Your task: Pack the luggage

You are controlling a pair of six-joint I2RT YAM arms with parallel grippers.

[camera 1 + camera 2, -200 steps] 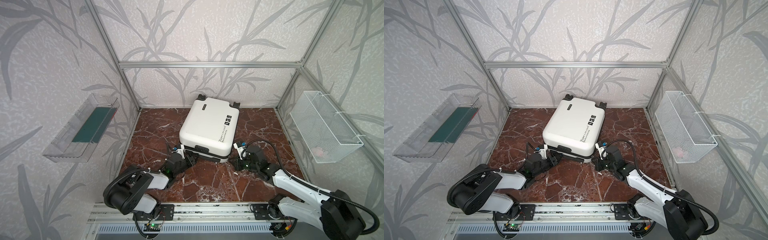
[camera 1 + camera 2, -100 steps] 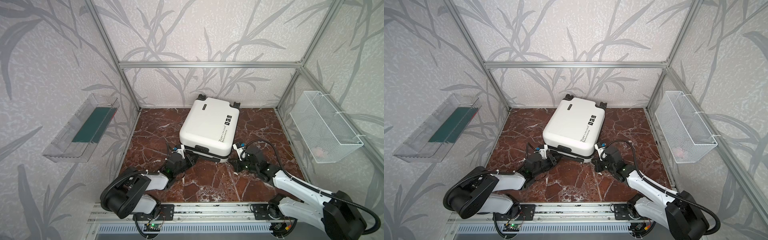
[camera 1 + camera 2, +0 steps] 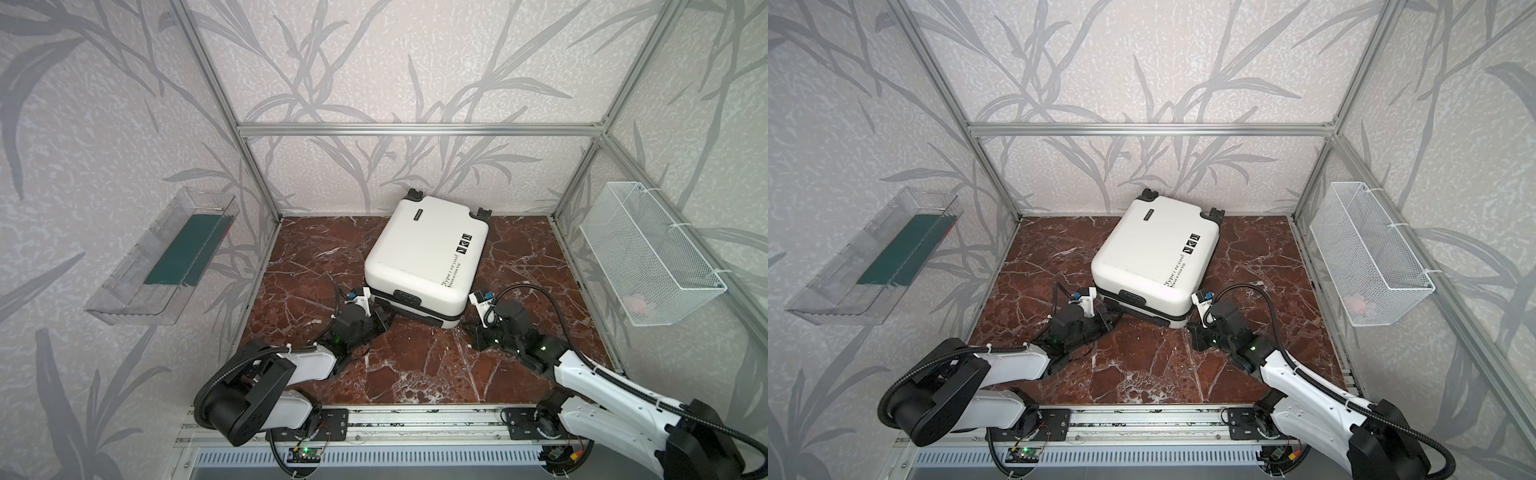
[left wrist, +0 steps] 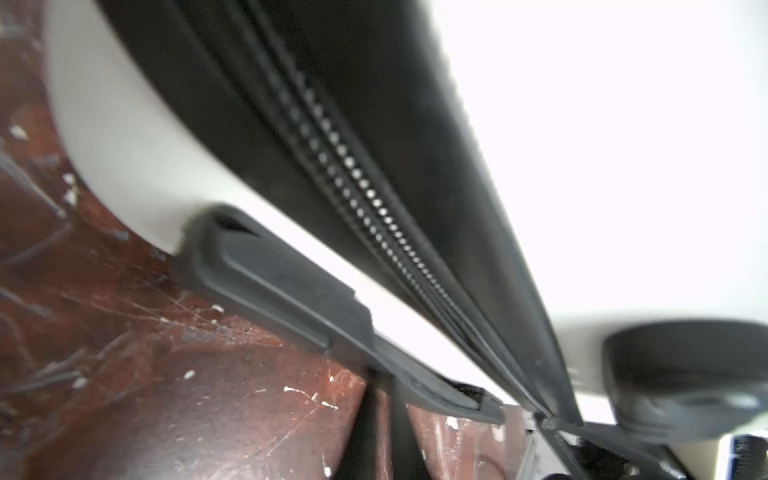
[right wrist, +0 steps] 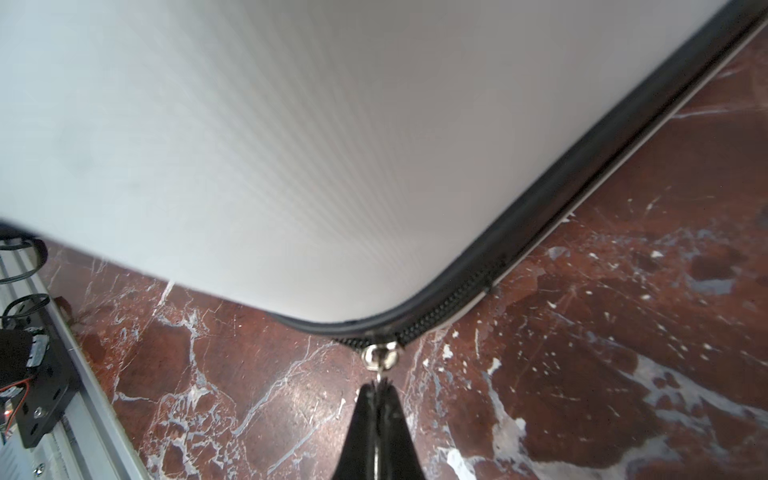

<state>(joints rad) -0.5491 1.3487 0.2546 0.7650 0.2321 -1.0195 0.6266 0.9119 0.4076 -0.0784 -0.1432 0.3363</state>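
Both my claws are closed at the near corners of the shut luggage.

The luggage [image 3: 419, 253] lies flat and closed on the marble bench [image 3: 415, 374], towards the far middle, with its wheels at the far wall and its black lettering along the right edge. My right claw [image 5: 378, 388] is low at the near right corner. Its fingers are pressed together on the small metal zipper pull [image 5: 378, 357], which hangs from the black zipper where it rounds that corner. My left claw [image 3: 384, 320] is low at the near left corner, fingers together too. Its tips are just beside the black side handle [image 4: 282, 286], below the zipper track [image 4: 353, 174]. I cannot tell whether they pinch anything there.
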